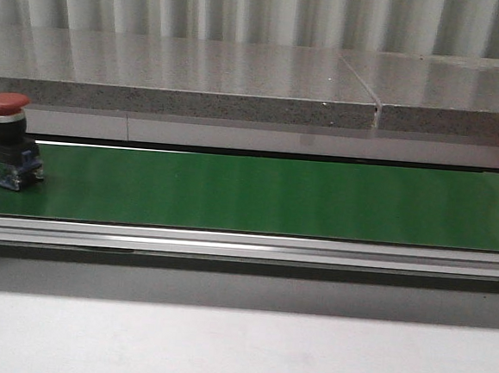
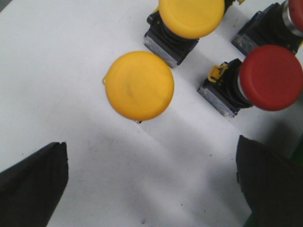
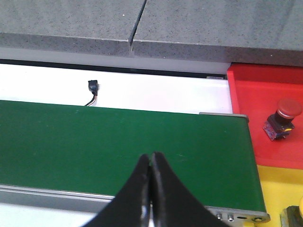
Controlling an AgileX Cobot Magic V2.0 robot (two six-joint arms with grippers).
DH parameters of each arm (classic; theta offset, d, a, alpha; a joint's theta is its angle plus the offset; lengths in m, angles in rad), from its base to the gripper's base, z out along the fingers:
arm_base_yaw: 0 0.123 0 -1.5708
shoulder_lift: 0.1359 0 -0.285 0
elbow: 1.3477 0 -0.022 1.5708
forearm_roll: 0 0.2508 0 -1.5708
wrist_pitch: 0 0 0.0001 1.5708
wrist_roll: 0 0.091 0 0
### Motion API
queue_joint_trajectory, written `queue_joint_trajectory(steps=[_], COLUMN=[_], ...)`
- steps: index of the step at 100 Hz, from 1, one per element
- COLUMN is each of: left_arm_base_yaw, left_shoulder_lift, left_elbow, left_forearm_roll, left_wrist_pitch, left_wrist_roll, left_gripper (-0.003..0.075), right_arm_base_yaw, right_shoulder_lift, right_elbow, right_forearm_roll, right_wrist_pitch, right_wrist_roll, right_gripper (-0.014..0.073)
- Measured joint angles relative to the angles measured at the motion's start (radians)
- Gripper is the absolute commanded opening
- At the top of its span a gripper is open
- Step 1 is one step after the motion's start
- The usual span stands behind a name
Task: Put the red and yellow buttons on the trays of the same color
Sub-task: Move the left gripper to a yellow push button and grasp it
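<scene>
The left hand (image 2: 151, 184) hangs wide apart over the white desk (image 2: 57, 85), holding nothing. Just past it sits a yellow button (image 2: 139, 85), cap up, with another yellow button (image 2: 189, 16) and a red button (image 2: 272, 75) beside it. Each looks small, hard and light, with a smooth round cap (likely slippery), so I would pinch the boxy black base or the cap's sides. The right hand (image 3: 151, 163) is pressed together, empty, above the green belt (image 3: 118, 142). Beyond it a red tray (image 3: 260, 85) holds one red button (image 3: 284, 118). Another red button (image 1: 7, 137) stands on the belt's left end.
</scene>
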State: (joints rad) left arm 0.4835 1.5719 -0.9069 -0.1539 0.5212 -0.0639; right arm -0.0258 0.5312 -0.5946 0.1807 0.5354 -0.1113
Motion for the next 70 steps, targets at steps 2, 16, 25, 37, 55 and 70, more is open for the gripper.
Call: queue_joint_trajectory(steps=[2, 16, 25, 37, 55, 70], left_arm_base_yaw=[0.0, 0.0, 0.0, 0.0, 0.0, 0.0], left_shoulder_lift=[0.007, 0.052, 0.083, 0.119, 0.178, 0.206], left_elbow=[-0.006, -0.044, -0.072, -0.099, -0.145, -0.167], left_forearm_roll=[0.0, 0.002, 0.004, 0.006, 0.007, 0.007], left_wrist_pitch=[0.0, 0.0, -0.002, -0.002, -0.002, -0.006], left_wrist_roll=[0.0, 0.0, 0.0, 0.0, 0.0, 0.0], left_gripper=[0.0689, 0.0689, 0.0689, 0.0689, 0.0689, 0.0689], right_arm_base_yaw=[0.0, 0.0, 0.0, 0.0, 0.0, 0.0], right_shoulder_lift=[0.0, 0.0, 0.0, 0.0, 0.0, 0.0], right_elbow=[0.0, 0.0, 0.0, 0.0, 0.0, 0.0], right_forearm_roll=[0.0, 0.0, 0.0, 0.0, 0.0, 0.0], right_wrist_pitch=[0.0, 0.0, 0.0, 0.0, 0.0, 0.0], right_wrist_roll=[0.0, 0.0, 0.0, 0.0, 0.0, 0.0], right_gripper=[-0.0068, -0.0068, -0.0068, -0.0068, -0.0068, -0.0068])
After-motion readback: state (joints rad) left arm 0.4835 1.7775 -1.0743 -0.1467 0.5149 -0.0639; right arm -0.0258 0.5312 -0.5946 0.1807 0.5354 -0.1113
